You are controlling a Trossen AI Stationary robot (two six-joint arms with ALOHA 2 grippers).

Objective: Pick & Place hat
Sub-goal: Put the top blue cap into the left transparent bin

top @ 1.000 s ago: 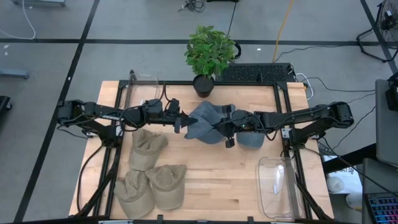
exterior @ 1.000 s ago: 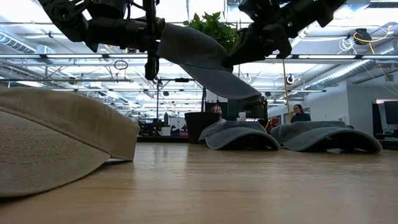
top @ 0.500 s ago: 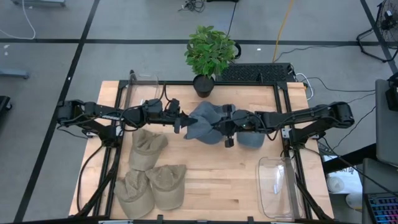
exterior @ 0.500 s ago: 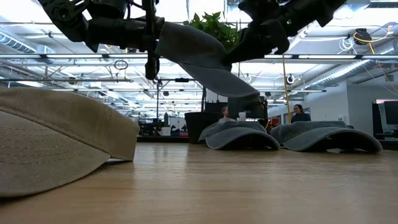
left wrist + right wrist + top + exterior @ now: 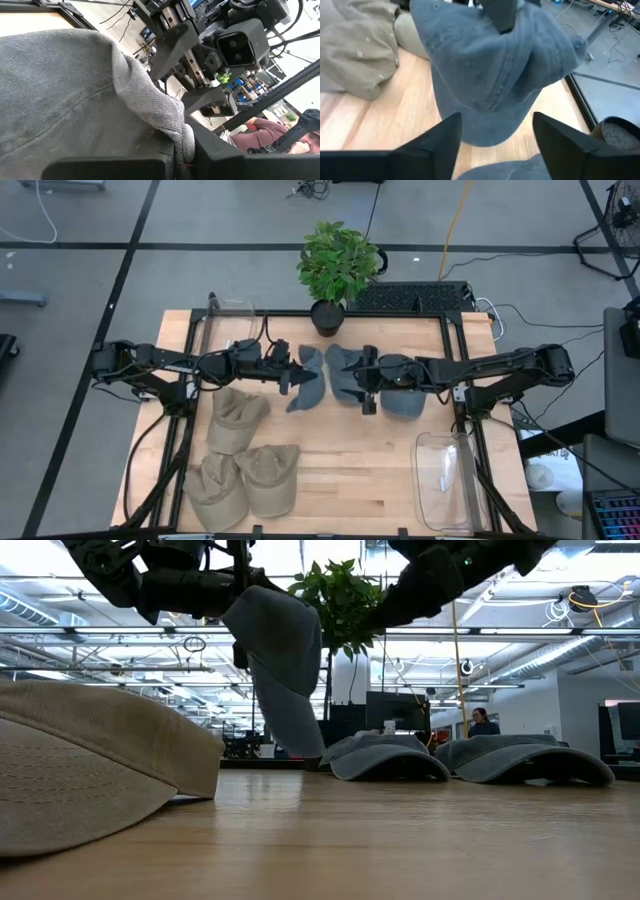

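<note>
**Desk:** What hung over the pale wooden counter?

**Photographer:** A soft grey-blue cotton cap, dangling clear of the boards from the left hand, whose fingers were clamped tight on a fold of its cloth. It drooped limply between the potted green plant and three tan caps.

**Desk:** And the right hand?

**Photographer:** The right hand stood spread wide and held nothing, hovering just beside the hanging cap, above two more grey caps lying on the counter.

**Desk:** How would the cap handle?

**Photographer:** Light and floppy, I judged; the crown folds under any pinch. The stiffer brim or a gathered seam looked the surest place to take hold, and one grip lets it swing.

**Desk:** What changed in the last second?

**Photographer:** A second earlier both hands stretched the cap between them. Then the right one let go, and the cloth swung down to hang from the left alone.
</note>
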